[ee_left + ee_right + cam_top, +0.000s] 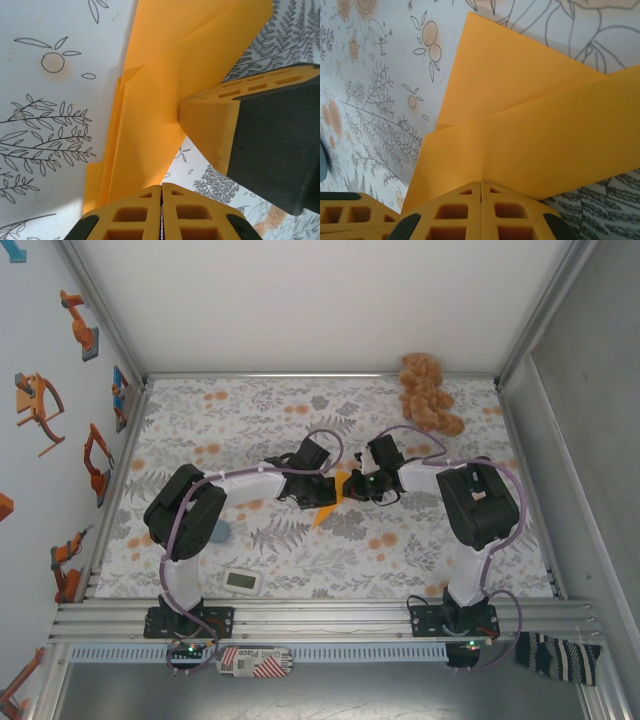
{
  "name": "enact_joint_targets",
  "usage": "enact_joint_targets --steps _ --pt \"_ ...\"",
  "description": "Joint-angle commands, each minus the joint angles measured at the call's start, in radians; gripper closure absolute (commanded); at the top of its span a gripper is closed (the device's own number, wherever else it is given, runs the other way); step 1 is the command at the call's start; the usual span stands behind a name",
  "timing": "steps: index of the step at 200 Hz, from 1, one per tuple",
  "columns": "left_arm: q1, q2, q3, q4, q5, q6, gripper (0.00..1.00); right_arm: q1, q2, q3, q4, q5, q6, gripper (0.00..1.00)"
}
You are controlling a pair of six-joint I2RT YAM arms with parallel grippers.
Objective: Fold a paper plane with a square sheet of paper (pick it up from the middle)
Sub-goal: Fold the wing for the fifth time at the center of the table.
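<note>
So the left gripper and right gripper are both clamping shut on edges of the folded orange paper, well apart from the plush toy, its pointed tip poking away from that toy. Bare worktop is lying open all around.

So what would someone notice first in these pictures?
The bright orange paper, already folded and creased, stands out in the middle of the flowery cloth. The left claw and the right claw are both pinched shut on it, one from each side. A lumpy brown plush toy sits at the far right corner.
</note>
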Motion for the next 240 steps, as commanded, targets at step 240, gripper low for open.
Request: enact_joint_targets --steps 240 --pt "-0.005 0.054 -0.071 -0.098 -0.070 0.006 0.98 -0.236 0.169 0.328 -0.122 0.083 -0.116 1.00"
